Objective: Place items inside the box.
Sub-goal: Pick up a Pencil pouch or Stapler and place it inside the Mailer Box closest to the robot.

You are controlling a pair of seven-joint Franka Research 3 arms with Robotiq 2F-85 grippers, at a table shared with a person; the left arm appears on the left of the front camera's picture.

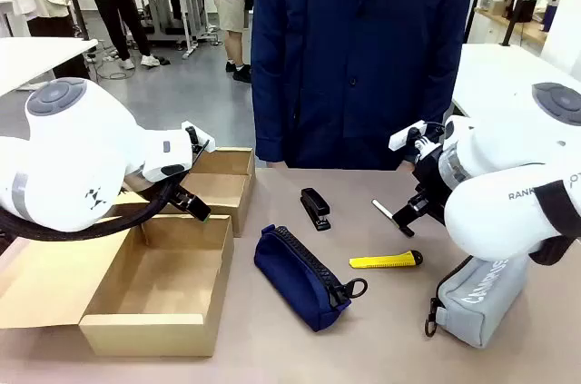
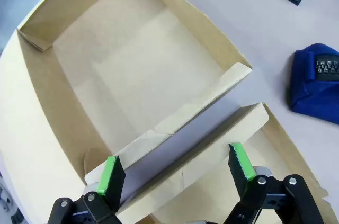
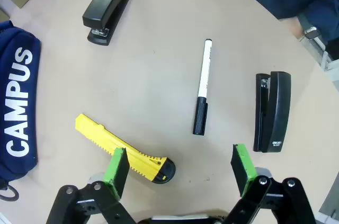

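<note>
Right gripper [image 3: 178,155]: jaws apart, nothing held, poised with knife [image 3: 106,136] at its 8 o'clock, presumably for pickup. Left gripper [image 2: 175,158]: apart, above box [image 2: 196,20] flap [image 2: 201,128], likely standing by.

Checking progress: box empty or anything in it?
Empty: the box floor is bare cardboard; navy pouch, stapler and yellow knife lie outside on the table.
</note>
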